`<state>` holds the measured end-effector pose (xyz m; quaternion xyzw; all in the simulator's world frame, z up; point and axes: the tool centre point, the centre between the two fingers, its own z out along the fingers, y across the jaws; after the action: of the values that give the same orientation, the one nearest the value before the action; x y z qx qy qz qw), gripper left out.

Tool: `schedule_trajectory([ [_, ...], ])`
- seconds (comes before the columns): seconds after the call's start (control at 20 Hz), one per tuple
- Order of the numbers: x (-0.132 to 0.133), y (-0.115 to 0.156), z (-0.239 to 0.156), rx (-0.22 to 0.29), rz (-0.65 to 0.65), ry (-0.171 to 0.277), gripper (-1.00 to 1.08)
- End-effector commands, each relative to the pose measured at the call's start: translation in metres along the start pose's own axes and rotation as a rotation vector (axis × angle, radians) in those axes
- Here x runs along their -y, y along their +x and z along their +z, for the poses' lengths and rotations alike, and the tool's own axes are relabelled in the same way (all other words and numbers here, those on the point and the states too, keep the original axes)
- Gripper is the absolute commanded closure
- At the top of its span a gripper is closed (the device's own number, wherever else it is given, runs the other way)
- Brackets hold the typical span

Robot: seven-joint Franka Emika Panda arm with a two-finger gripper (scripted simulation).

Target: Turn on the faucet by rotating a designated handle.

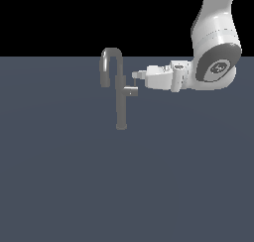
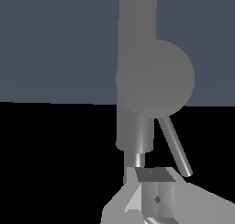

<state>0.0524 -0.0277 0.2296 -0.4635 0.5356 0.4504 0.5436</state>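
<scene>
The faucet (image 1: 119, 102) is a dull-grey column with an inverted-U spout, standing on the grey-blue floor. The handle (image 1: 130, 91) is a short stub jutting from the column toward the exterior view's right, with a thin lever pin (image 1: 135, 82) rising from its end. My gripper (image 1: 135, 75) reaches in horizontally from the right, fingers together and holding nothing, its tips just above the stub at the pin's top. In the wrist view the stub's round end (image 2: 155, 78) faces the camera, and the pin (image 2: 175, 147) slants toward the gripper (image 2: 156, 191). I cannot tell whether the fingers touch the pin.
The white arm (image 1: 216, 62) comes in from the exterior view's upper right. The flat grey-blue floor (image 1: 59, 176) stretches around the faucet with nothing else on it. The background beyond it is black.
</scene>
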Motion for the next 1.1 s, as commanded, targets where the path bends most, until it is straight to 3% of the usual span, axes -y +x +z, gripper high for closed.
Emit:
schedule_trajectory([
  [0.0, -0.009, 0.005, 0.000, 0.002, 0.008, -0.004, 1.08],
  [0.35, -0.035, 0.017, 0.000, 0.003, 0.018, -0.008, 1.08],
  [0.45, -0.026, 0.005, -0.001, 0.003, -0.006, -0.005, 1.08],
  [0.75, -0.051, 0.039, 0.000, 0.003, 0.017, -0.008, 1.08],
  [0.8, -0.051, 0.039, 0.000, 0.003, 0.017, -0.008, 1.08],
  [0.85, -0.038, 0.013, -0.001, 0.007, -0.029, -0.006, 1.08],
  [1.05, -0.047, 0.044, -0.001, 0.005, -0.003, -0.008, 1.08],
])
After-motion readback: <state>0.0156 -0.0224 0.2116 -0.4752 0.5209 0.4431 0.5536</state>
